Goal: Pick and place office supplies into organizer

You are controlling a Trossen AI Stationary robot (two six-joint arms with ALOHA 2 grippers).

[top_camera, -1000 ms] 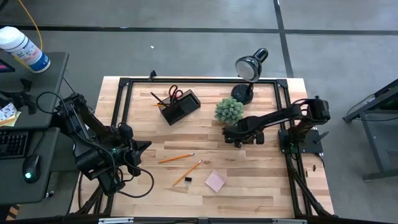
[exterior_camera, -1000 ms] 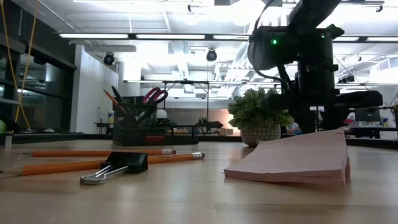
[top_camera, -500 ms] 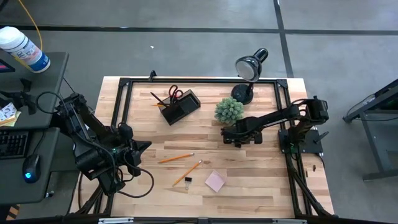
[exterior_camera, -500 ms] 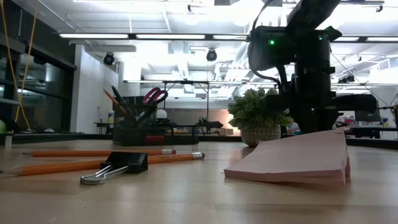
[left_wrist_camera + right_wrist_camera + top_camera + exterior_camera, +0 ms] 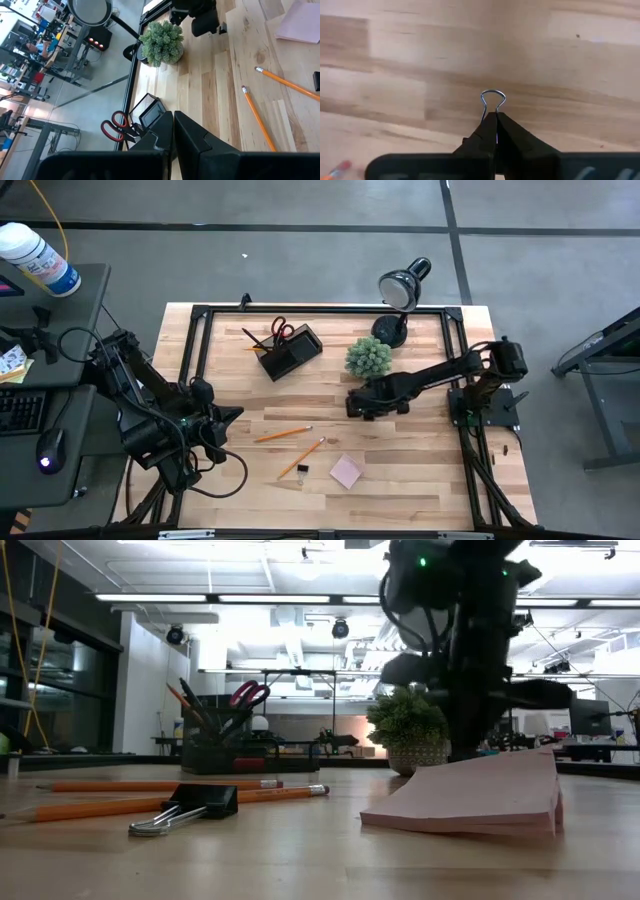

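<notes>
Right claw: the right claw (image 5: 354, 404) hangs over the middle of the counter (image 5: 420, 480), just below the plant (image 5: 368, 357); its fingers (image 5: 485, 131) are pressed together on the wire handle of a binder clip (image 5: 492, 100), which sticks out past the tips.
Left claw: the left claw (image 5: 234, 416) waits at the counter's left edge, fingers together, holding nothing.
Organizer: the organizer (image 5: 290, 353) stands at the back left, with red-handled scissors (image 5: 283, 330) and pencils standing in it.
Loose supplies: two pencils (image 5: 283, 434) lie in front of centre; a second binder clip (image 5: 301, 469) lies near them, and the pink sticky-note pad (image 5: 346, 471) just beside it.
Lamp: the desk lamp (image 5: 400, 290) stands at the back, behind the plant.
</notes>
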